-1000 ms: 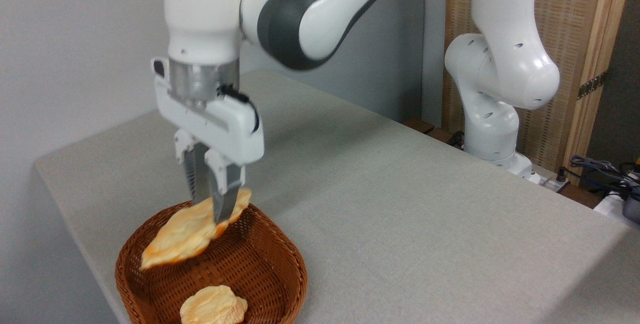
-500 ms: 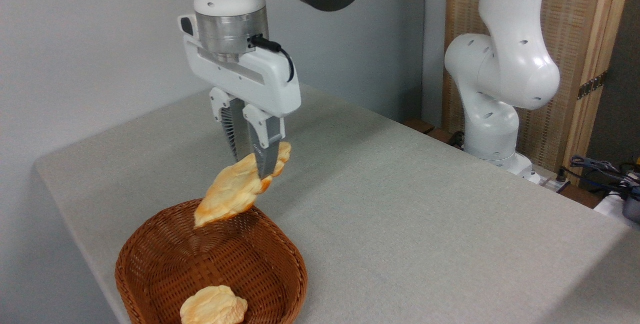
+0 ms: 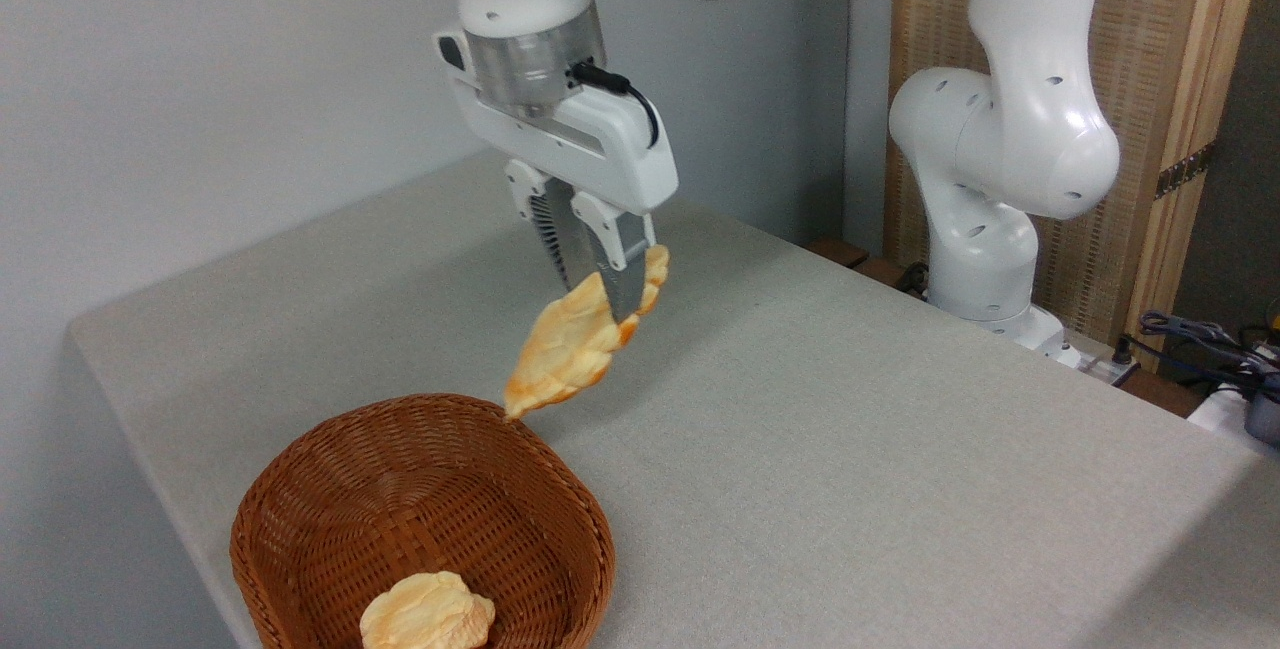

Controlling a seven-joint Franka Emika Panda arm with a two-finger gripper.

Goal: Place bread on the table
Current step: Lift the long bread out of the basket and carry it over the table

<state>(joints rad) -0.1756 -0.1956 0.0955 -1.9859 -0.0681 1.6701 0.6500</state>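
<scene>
Golden-yellow bread (image 3: 575,344) is in the air, pinched near its upper end by the gripper (image 3: 598,294). Fingers closed down to the thickness of the pastry, nothing else in them. The long piece hangs tilted, lower tip pointing down-left, just above the far rim of the wicker basket (image 3: 300,489) as the camera sees it; whether that tip is clear of the rim sideways, can't tell from this one angle.

Step in hand, as I read it: transfer. Pick is done, bread is out of the basket, not yet on the table (image 3: 850,449).

The smaller round piece (image 3: 427,613) sits in the near end of the basket. Not part of the job, leave it.

What the next move calls for:
- carry further right, away from the basket, so the dangling tip can't land on the rim or drop back in
- plenty of bare cloth to the right of the basket, any of it works
- lower until the bottom tip touches the cloth, then let the piece lay over flat before opening
- grip is at one end only, so expect it to swing or pivot; go slow on the descent
- open fully, lift straight up.
</scene>
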